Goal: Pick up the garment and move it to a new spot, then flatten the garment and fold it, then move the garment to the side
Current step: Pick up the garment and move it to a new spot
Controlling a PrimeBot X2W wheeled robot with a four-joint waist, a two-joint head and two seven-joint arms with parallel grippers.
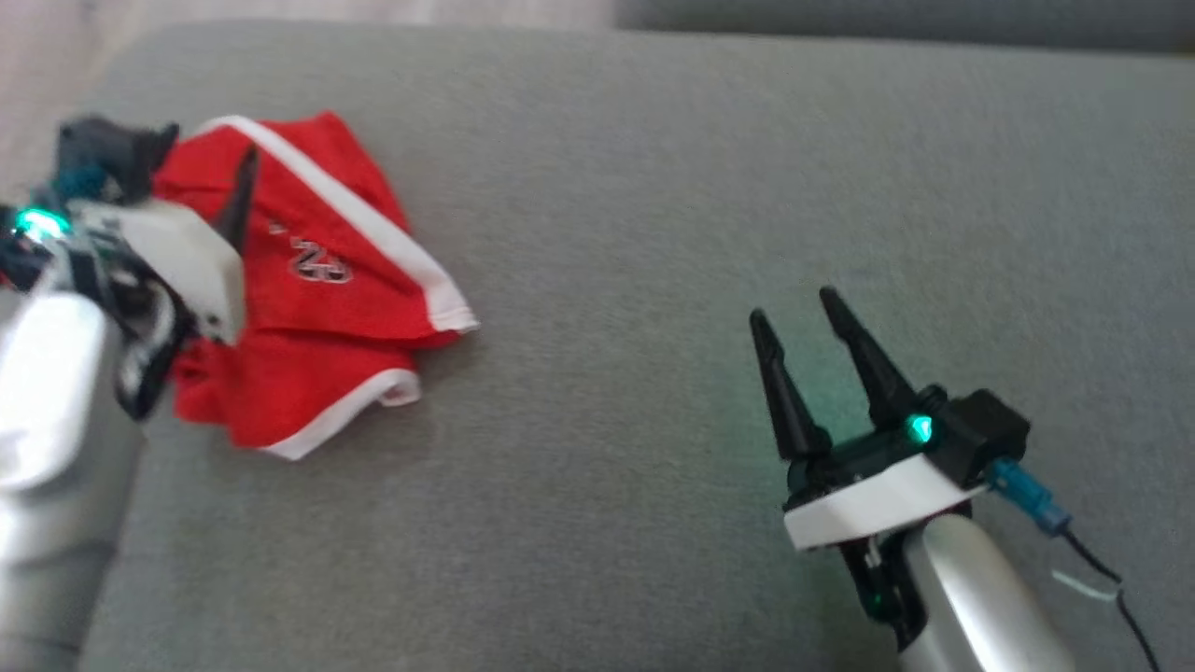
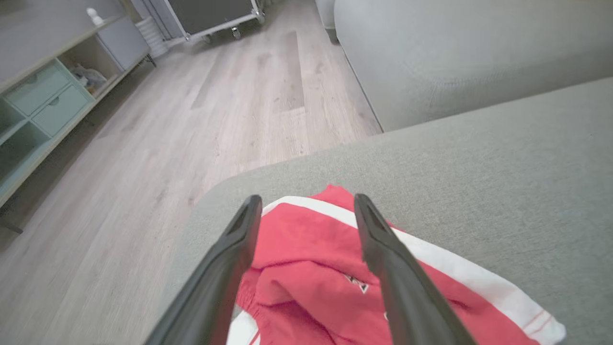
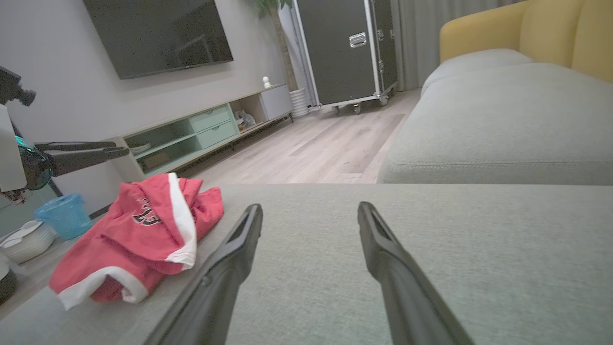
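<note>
The garment [image 1: 317, 280] is lying crumpled at the left of the cushion [image 1: 653, 187] in the head view, the right gripper [image 1: 794, 310] gaping empty well apart. In the left wrist view the left gripper [image 2: 307, 201] is hovering over it, spread wide, holding nothing; the right wrist view is showing a gap between them.

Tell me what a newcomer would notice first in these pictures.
The crumpled red garment with white trim catches the eye first, lying near the left end of the grey sofa cushion. The left gripper hovers open above it, while the right gripper, also open, hangs over bare cushion to the right.
</note>
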